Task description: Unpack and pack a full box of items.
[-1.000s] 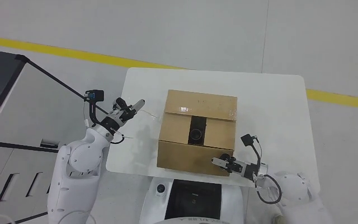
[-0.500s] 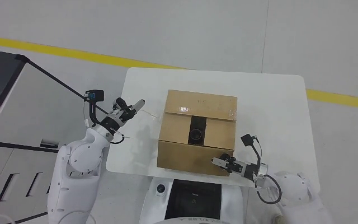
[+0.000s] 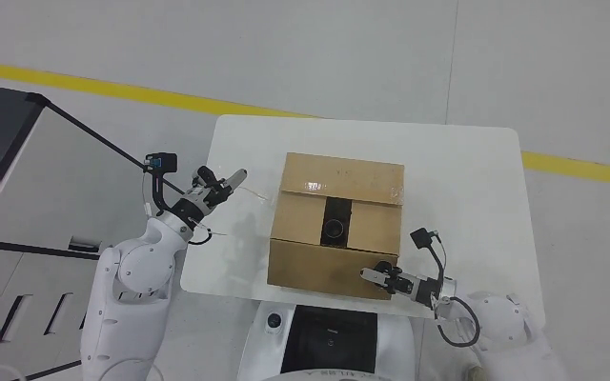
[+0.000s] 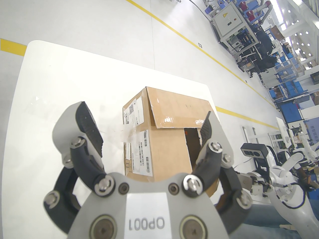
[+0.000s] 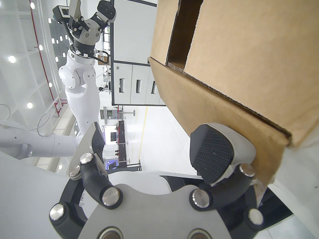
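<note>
Judged barely begun. Done, as far as can be seen: parting the top flaps of the box (image 3: pixel 372 229) along the middle, enough to bare a dark slot and a round dark item (image 3: pixel 335 229) in it. Left to do: spreading the flaps fully, lifting the contents out onto the counter (image 3: pixel 467 181), then putting them all back. Cannot tell what else lies inside.

Starting at the counter's left edge: find the left jaws spread wide, holding nothing, pads (image 4: pixel 88 128) aimed at the box's left face, near it but apart. Between them and that face, see a strip of clear tape (image 4: pixel 127 132) sticking out from the box; cannot tell whether it reaches the jaws.

Moving to the middle: find the box standing square, close to the counter's near edge, nearer the left edge than the right.

Ending at the near edge, by the box's near right corner: find the right jaws likewise spread wide, gripping nothing. One pad (image 5: pixel 214 154) just beside the cardboard low at that corner, perhaps touching, too close to call; the other out in free air, away from the box. So: box beside these jaws, not between them.
</note>
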Robot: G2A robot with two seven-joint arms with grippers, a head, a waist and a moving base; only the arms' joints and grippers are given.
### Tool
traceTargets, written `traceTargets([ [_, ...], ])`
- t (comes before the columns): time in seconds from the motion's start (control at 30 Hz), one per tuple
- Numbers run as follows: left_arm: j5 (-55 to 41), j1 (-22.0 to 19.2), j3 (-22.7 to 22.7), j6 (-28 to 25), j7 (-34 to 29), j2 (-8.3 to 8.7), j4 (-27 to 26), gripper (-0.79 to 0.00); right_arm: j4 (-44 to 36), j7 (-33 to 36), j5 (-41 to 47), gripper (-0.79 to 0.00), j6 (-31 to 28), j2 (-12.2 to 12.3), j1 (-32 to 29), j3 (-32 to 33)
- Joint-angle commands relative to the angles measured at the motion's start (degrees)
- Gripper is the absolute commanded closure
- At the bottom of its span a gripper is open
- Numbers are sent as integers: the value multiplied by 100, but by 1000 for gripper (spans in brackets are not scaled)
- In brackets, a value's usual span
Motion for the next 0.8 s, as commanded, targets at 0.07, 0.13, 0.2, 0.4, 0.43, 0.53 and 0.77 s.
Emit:
traceTargets([
  [0.07,0,0,0,0,0,0,0,-400,0,0,1,0,0,0,0,0],
  [0.13,-23,2,9,2,2,-1,11,0,-21,-99,112,0,-11,-7,5,-9],
  [0.2,-260,11,43,206,-203,1,117,0,-8,-66,-7,0,93,2,25,-75],
  [0.4,-2176,-205,-231,849,-965,15,267,0,235,175,1187,0,37,4,132,-145],
  [0.43,-2255,-237,-266,975,-999,22,275,0,241,158,1160,0,-1,11,140,-119],
  [0.53,-2660,-393,-319,1081,-1047,34,420,0,242,108,1369,0,-107,34,109,26],
  [0.77,-4070,-646,-475,1528,-1767,79,626,0,485,243,2725,0,-183,124,58,935],
])
